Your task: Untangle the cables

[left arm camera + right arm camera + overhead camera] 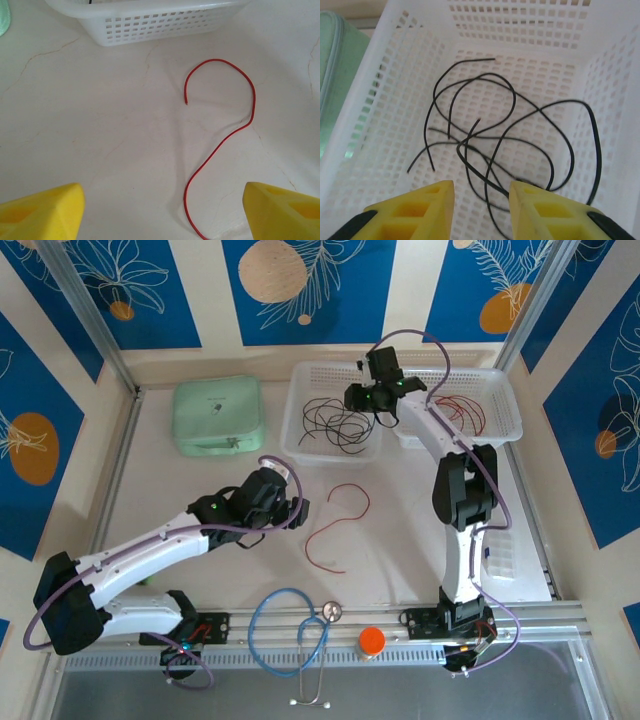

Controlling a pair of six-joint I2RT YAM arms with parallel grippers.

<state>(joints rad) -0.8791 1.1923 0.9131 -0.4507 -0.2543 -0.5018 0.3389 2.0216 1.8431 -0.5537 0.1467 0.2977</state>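
Observation:
A loose red cable [340,525] lies in an S-curve on the table; in the left wrist view this red cable [247,85] runs up between the yellow fingers. My left gripper [297,508] hovers well above the table to its left, open wide and holding nothing [162,200]. Several black cables [335,423] sit in loose curls in the left white basket [300,380]. My right gripper [368,400] hangs over them, jaws apart [481,192]; one strand of the black cables [514,102] runs on beneath the right fingertip. Red cables [462,412] lie in the right basket [505,400].
A mint green case [218,417] sits left of the baskets. A blue stethoscope [290,630] and an orange cap [372,640] lie by the near rail. A clear plastic tray [500,560] rests beside the right arm. The basket wall [160,25] stands just beyond the red cable.

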